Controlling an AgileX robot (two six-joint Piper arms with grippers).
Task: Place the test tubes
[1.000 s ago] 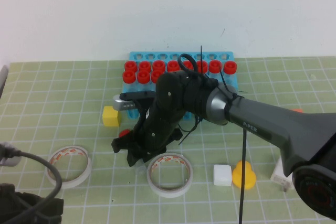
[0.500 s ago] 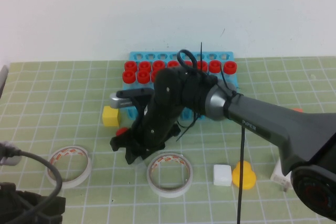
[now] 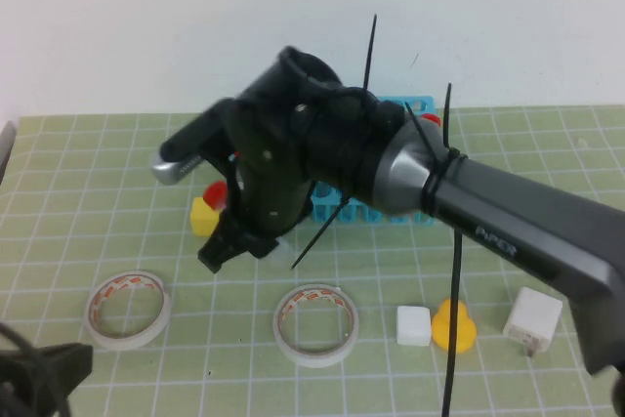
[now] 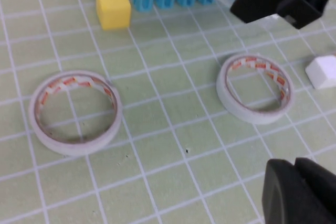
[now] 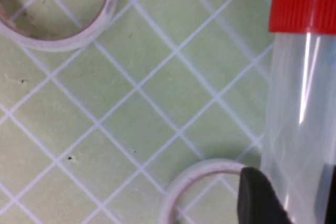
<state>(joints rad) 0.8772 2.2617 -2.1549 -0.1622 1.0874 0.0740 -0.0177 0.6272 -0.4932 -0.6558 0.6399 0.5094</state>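
obstacles: tape rolls (image 3: pixel 125 342) (image 3: pixel 314 358), yellow cube (image 3: pixel 202 219) | free: mat (image 3: pixel 223 324) between rolls

Green gridded mat (image 3: pixel 98 241) w/ blue plastic tube rack (image 3: pixel 416 105) at far edge, small yellow cube (image 3: pixel 204 217) nr it. Toward near edge: two white tape rolls (image 3: pixel 159 320) (image 3: pixel 315 356), white cube (image 3: pixel 413 326), yellow cone-shaped piece (image 3: pixel 453 327), white block (image 3: pixel 533 319).

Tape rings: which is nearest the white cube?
The right white tape ring, beside the white cube. Right gripper holds a clear red-capped tube mid-table; left gripper sits front-left.
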